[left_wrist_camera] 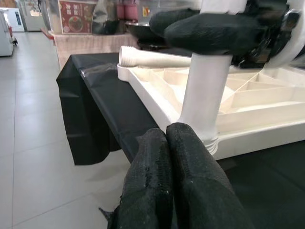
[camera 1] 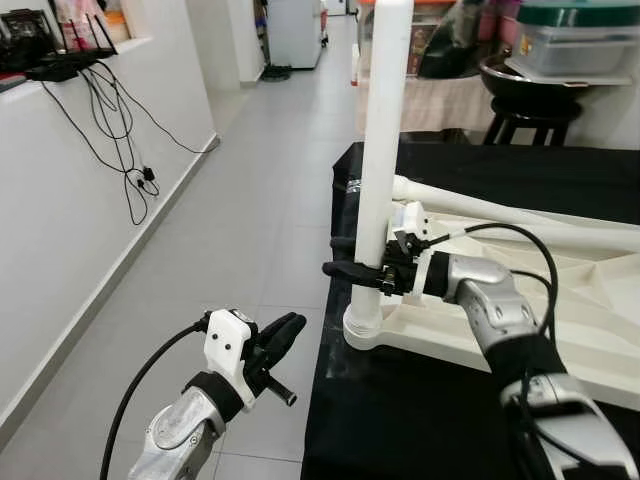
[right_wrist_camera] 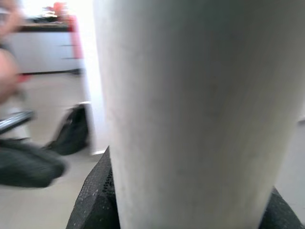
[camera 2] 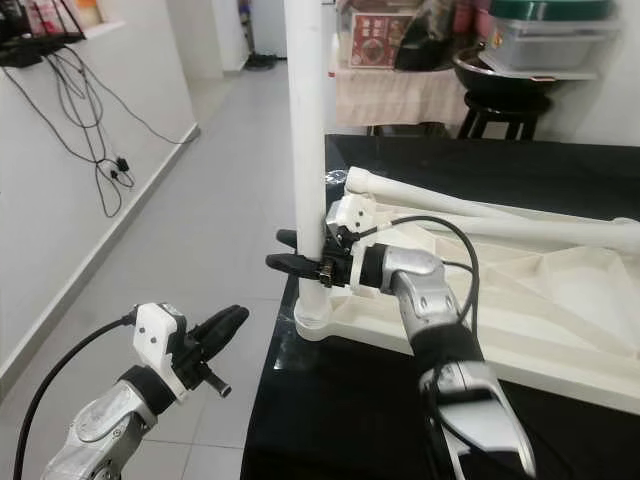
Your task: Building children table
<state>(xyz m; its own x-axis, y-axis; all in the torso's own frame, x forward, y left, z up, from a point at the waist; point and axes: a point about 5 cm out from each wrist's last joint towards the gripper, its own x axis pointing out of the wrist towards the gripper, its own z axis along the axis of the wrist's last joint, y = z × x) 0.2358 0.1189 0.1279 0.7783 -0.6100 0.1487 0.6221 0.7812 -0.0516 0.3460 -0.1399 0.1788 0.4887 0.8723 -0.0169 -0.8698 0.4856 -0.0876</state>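
Leg in hand: a white tubular table leg stands upright in the corner socket of the upturned white children's table panel, which lies on the black-covered tabletop.
Right pincer: the right pincer is clamped around the leg low down, just above the socket.
Left pincer: the left pincer hovers over the floor beside the tabletop edge, fingers pressed together, holding nothing.
Spare leg: a second white leg lies along the panel's far side.
Handling: likely light, hollow, stiff plastic; smooth and round, so it may slip or spin in the grip. A low hold suits twisting or pressing it home; a higher hold would tip it.
Panel: ribbed underside looks rigid, light enough to slide on the cloth.
Writing: a red printed box sits behind, text too small to read.
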